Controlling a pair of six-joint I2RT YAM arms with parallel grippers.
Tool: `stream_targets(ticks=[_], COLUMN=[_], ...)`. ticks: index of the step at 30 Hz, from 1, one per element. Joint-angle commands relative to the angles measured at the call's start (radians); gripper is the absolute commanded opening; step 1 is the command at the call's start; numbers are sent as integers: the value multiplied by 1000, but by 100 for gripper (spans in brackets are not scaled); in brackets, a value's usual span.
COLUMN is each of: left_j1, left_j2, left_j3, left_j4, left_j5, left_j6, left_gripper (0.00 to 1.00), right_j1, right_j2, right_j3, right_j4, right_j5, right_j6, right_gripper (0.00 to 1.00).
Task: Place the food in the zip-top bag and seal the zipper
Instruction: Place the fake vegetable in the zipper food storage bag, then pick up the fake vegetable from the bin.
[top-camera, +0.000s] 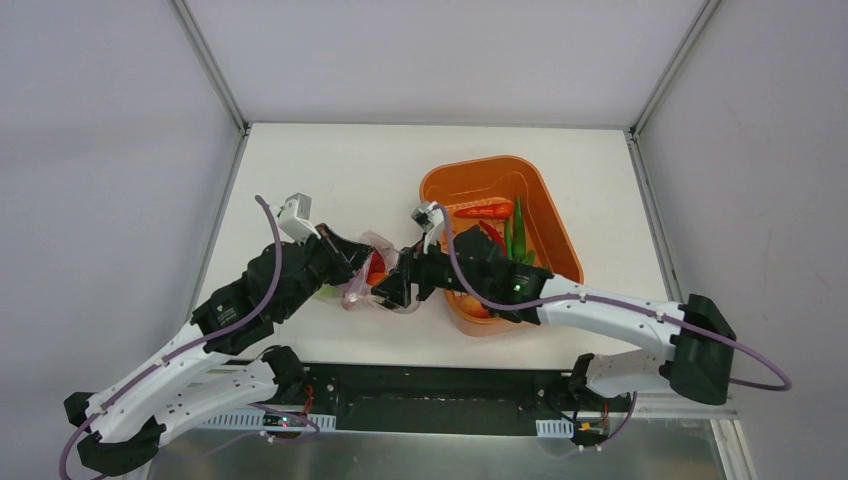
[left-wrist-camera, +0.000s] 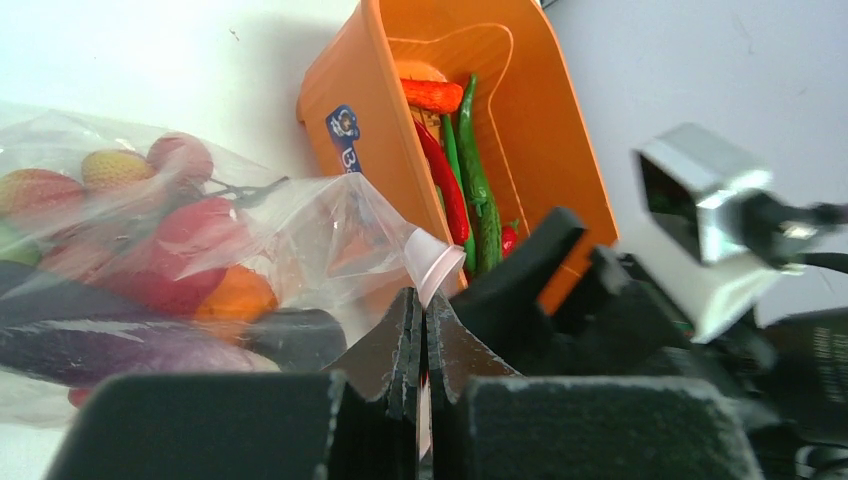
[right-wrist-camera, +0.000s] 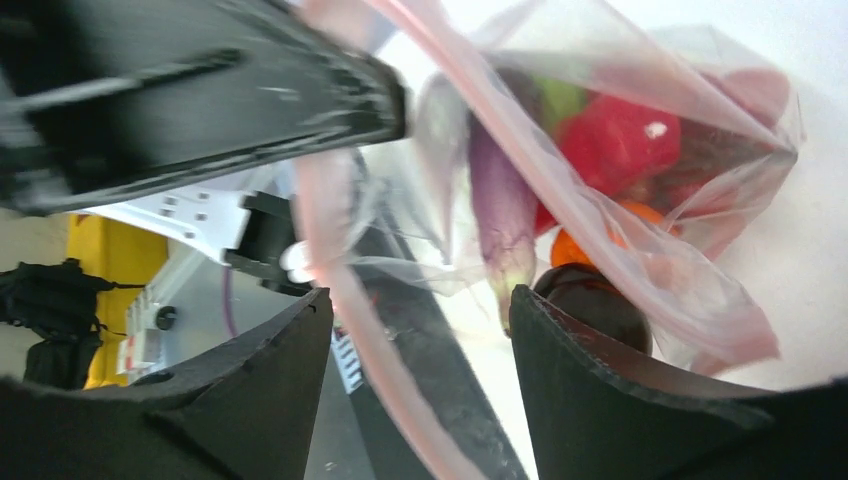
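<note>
the zip-top bag (left-wrist-camera: 330, 215) lies on the bench (top-camera: 330, 170) just left of the orange tub (top-camera: 548, 215), between the two arms, with its mouth turned toward them. much of the food (right-wrist-camera: 615, 140) is inside it: red and red-yellow fruits, an orange piece and a long purple piece (right-wrist-camera: 500, 200) press against the clear plastic. the zipper (right-wrist-camera: 335, 250), a thin pink strip, runs along the mouth edge.

the left jaws are together, clamped on one corner of that pink edge. that looks meant to hold the mouth up and steady, so the bag does not slide or fold while the other arm works.

the right jaws stand apart at the mouth. the pink strip passes through the gap between them, and neither side presses it. whether they sit there to drop a piece in or to pinch the strip cannot be told.

a red pepper (top-camera: 484, 211) and green peppers (left-wrist-camera: 478, 180) lie in the tub, so by my reading the filling is not finished and sealing would be early. the mouth looks unsealed where it shows.
</note>
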Motion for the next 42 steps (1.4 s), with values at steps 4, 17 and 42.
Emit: stream_targets(ticks=[4, 17, 42], left_j1=[-9, -7, 165], left_j2=[-10, 51, 340], left_j3=[36, 226, 487], left_j4=[27, -179, -342], left_j5=[-47, -208, -146], left_j6=[28, 137, 258], left_gripper=[0, 0, 0], right_j1=[1, -217, -676], right_j2=[-195, -354, 214], right_j3=[-27, -22, 169], right_j4=[-27, -285, -385], right_j5=[11, 550, 342], right_j6=[-8, -113, 26], right_gripper=[66, 70, 80])
